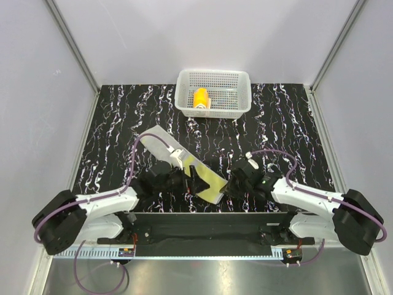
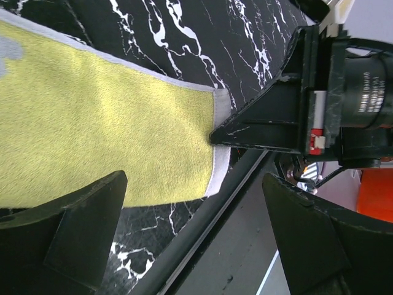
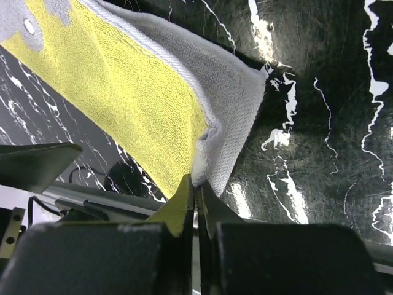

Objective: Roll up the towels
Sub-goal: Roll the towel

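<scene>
The light grey towel with yellow-green blotches (image 1: pixel 169 147) lies flat and diagonal on the black marbled table. It also shows in the left wrist view (image 2: pixel 92 123) and the right wrist view (image 3: pixel 135 92). My right gripper (image 1: pixel 228 187) is shut on the towel's near grey hem (image 3: pixel 198 187); it shows in the left wrist view as a black wedge (image 2: pixel 258 123) at the hem. My left gripper (image 1: pixel 195 182) is open and empty (image 2: pixel 196 233), low beside the towel's near end. The orange towel (image 1: pixel 201 98) lies rolled inside the white basket (image 1: pixel 242 77).
The white perforated basket stands at the back middle of the table. The table's front edge and metal rail (image 2: pixel 202 239) run just under the left gripper. Grey walls enclose the table on three sides.
</scene>
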`<state>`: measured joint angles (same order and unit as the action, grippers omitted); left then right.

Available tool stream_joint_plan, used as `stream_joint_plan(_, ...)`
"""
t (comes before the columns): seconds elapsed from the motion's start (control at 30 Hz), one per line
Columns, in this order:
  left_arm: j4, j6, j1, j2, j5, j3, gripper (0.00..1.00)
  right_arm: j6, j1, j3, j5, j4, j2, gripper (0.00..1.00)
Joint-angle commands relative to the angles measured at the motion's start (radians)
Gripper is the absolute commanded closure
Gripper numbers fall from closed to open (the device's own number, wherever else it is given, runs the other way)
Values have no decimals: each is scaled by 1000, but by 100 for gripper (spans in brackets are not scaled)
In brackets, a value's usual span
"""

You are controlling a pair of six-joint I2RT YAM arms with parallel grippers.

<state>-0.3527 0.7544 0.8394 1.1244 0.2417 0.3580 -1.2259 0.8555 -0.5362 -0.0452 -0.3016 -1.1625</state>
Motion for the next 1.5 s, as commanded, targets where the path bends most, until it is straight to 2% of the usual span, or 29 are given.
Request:
stream_joint_plan(0.0,-178,16,21,43,21,2,2,37,-4,-62,-27,-74,-31,100)
stream_joint_plan(0.03,-178,13,26,51,16,6,2,42,-4,-68,-28,-82,-40,100)
stream_joint_plan(0.1,-161,10,36,54,1,9,2,49,-4,-71,-41,-103,-58,93)
stream_joint_plan(0.17,-143,2,43,41,-15,7,2,45,-4,-56,-71,-126,-55,79)
stream_joint_plan(0.2,-114,-3,47,28,-33,9,2,37,-4,-32,-85,-128,-42,64)
stream_joint_plan(0.3,-48,-24,81,5,-73,34,2,20,-16,20,-122,-117,-23,54)
stream_joint_plan(0.37,47,-58,121,-21,-155,62,2,25,-44,42,-128,-85,-26,54)
stream_joint_plan(0.43,105,-107,202,-34,-226,102,2,43,-59,56,-134,-65,-39,54)
stream_joint_plan(0.47,151,-125,263,-35,-305,122,1,61,-71,53,-143,-62,-49,54)
stream_joint_plan(0.53,182,-182,325,-29,-385,136,1,78,-84,48,-145,-62,-54,53)
stream_joint_plan(0.57,202,-203,390,-26,-454,148,1,88,-93,45,-145,-65,-54,54)
stream_joint_plan(0.67,207,-282,484,27,-531,176,1,97,-96,50,-159,-96,22,53)
stream_joint_plan(0.7,212,-294,493,53,-538,189,2,95,-99,53,-163,-117,49,53)
stream_joint_plan(0.83,317,-367,536,237,-605,292,19,85,-104,59,-196,-214,182,51)
stream_joint_plan(1.07,503,-437,596,468,-765,512,19,63,-110,50,-229,-373,412,50)
stream_joint_plan(1.27,649,-428,616,583,-870,608,27,63,-111,47,-228,-416,452,50)
stream_joint_plan(1.37,704,-417,616,629,-892,645,35,65,-111,51,-223,-407,452,50)
stream_joint_plan(1.4,716,-412,616,650,-894,653,42,65,-111,51,-220,-403,452,50)
stream_joint_plan(1.47,735,-411,616,669,-895,670,45,66,-111,51,-219,-401,451,50)
